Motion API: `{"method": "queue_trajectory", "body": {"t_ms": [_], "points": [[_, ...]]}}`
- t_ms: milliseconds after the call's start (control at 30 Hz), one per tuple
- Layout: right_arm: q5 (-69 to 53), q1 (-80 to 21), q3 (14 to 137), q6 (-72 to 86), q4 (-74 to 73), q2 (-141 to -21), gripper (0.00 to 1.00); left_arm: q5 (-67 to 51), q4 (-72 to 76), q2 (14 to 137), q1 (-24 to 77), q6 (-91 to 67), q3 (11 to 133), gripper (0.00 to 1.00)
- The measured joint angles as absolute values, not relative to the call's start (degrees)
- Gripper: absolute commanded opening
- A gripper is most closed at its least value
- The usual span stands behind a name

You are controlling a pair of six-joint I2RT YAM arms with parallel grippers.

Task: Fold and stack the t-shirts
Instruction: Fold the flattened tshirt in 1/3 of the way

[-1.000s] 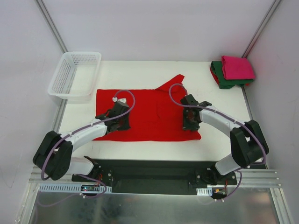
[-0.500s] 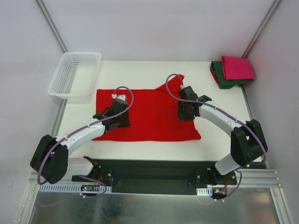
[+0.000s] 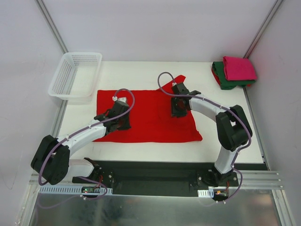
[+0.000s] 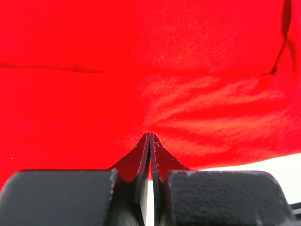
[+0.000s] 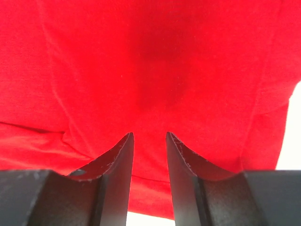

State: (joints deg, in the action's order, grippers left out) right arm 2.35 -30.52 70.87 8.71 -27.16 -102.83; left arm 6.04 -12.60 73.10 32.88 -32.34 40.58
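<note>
My left claw [image 4: 150,136] was shut tight, with its tips a little above the red shirt [image 3: 150,120]. The cloth bunched a bit there, but I could not tell if I had a pinch of it. I could not tell what that claw was there for, either. My right claw [image 5: 149,136] was partly open with nothing in it, low over the right half of the shirt, maybe ready to grab it. The red shirt lay flat in the middle of the worktop [image 3: 141,70]. The pink shirt [image 3: 239,67] sat folded on the green shirt [image 3: 222,81] in the far right corner, out of the way.
</note>
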Motion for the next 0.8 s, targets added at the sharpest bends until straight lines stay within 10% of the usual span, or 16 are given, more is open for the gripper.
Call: {"method": "queue_trajectory", "body": {"t_ms": [800], "points": [[2.63,-30.59,60.64,10.11,-24.71,-99.53,0.37,6.07,-12.82,69.36,32.88,-32.49,40.36,0.0]]}}
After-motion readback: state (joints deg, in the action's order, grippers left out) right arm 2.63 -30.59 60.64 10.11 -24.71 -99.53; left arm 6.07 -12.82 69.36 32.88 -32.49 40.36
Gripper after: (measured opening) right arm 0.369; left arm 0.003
